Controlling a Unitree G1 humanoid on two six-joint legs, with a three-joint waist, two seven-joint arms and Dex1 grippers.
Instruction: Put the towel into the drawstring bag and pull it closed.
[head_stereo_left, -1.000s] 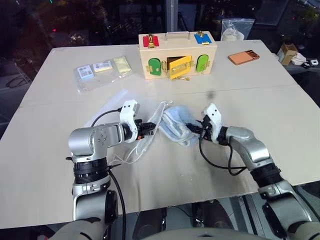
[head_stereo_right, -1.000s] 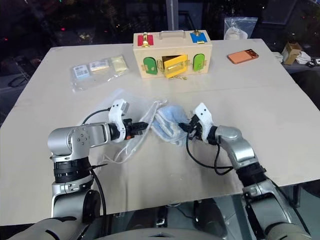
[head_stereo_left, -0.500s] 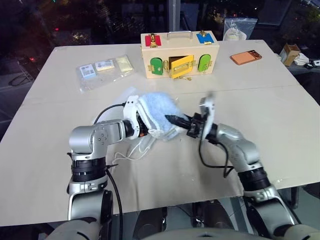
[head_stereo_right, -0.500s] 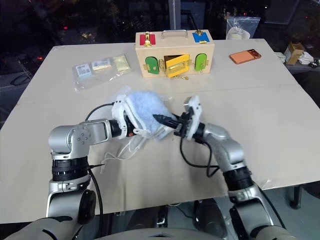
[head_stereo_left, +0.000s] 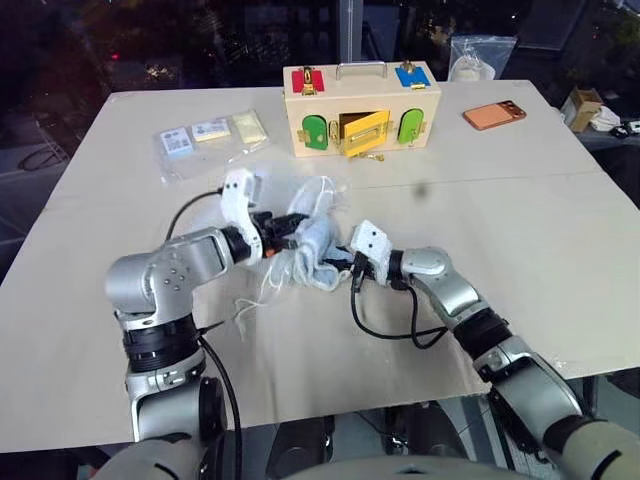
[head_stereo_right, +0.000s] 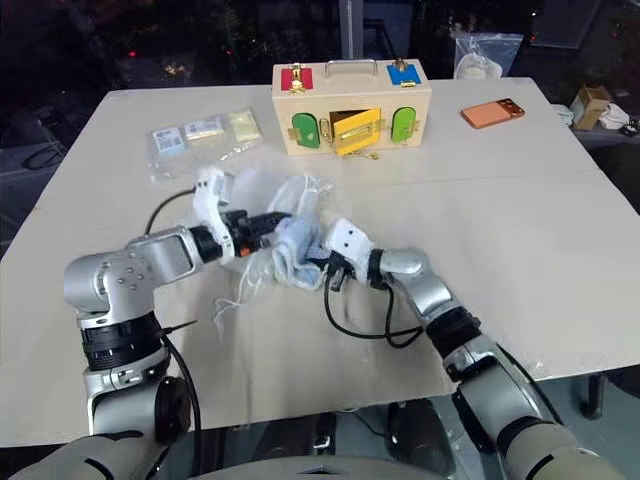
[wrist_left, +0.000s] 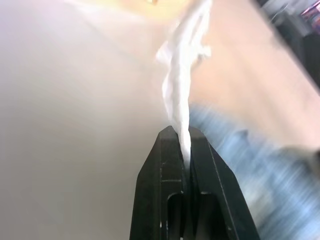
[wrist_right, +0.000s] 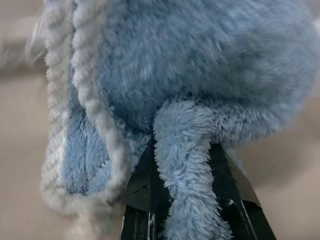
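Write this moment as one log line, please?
left gripper: shut on drawstring bag | right gripper: shut on towel | towel partly inside bag | bag not closed

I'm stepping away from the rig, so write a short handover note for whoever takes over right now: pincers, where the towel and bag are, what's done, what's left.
Left pincer: shut on a bunched edge of the drawstring bag, holding it up off the table.
Right pincer: shut on the towel, pressing it in against the bag from the right.
Towel and bag: together between the two pincers, near the table's middle; the bag's cords trail down onto the table.
Done: both things gripped and brought together.
Unclear: how far the towel sits inside the bag.
Left: push the towel fully in, let go of it, pull the cords to close the bag.
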